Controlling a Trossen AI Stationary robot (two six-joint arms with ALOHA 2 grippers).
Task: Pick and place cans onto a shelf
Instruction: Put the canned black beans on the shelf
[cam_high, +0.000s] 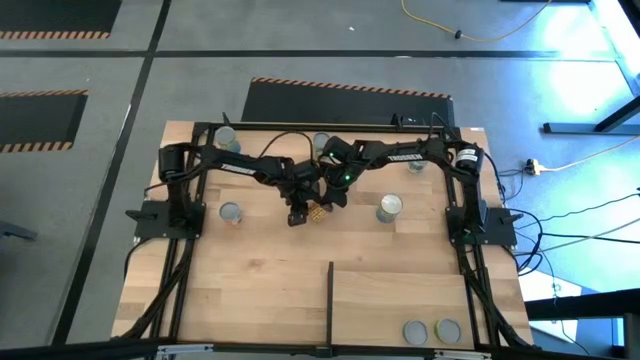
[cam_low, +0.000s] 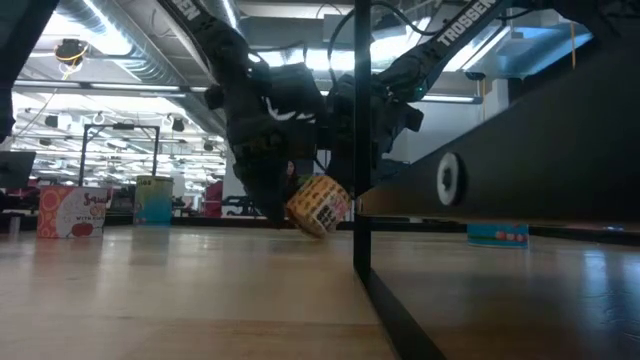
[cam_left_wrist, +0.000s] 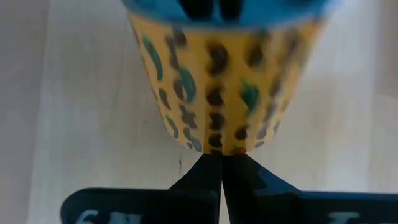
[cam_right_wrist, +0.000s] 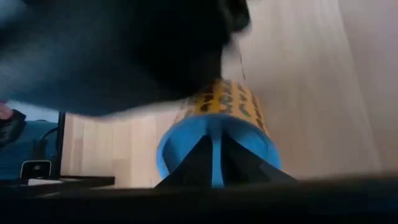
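A yellow can with dark and green spots and a blue rim (cam_high: 318, 212) is at the table's middle, between my two grippers. In the low view it (cam_low: 320, 205) is tilted, low over the tabletop. My left gripper (cam_high: 297, 212) is at the can's left and my right gripper (cam_high: 335, 196) at its far right. Both have their fingers drawn together at the can. The shelf (cam_high: 400, 305), edged by a black divider bar (cam_high: 330, 298), is at the near right with two silver-topped cans (cam_high: 415, 331) (cam_high: 447, 331) standing on it. My left gripper has its fingertips (cam_left_wrist: 211, 169) together at the rim of the can's yellow end (cam_left_wrist: 214, 151), coming steeply down from the table's left. Whether they pinch the rim or only touch it, I cannot tell. My right gripper pinches the can's blue rim (cam_right_wrist: 214, 163) between its two fingers, which come from the far right, slanting down. The can is tilted, its blue end toward this gripper.
Silver-topped cans stand at the left (cam_high: 230, 212), right of centre (cam_high: 389, 207) and along the far edge (cam_high: 226, 135) (cam_high: 321, 142) (cam_high: 418, 163). In the low view the divider's black post (cam_low: 362, 150) stands close in front.
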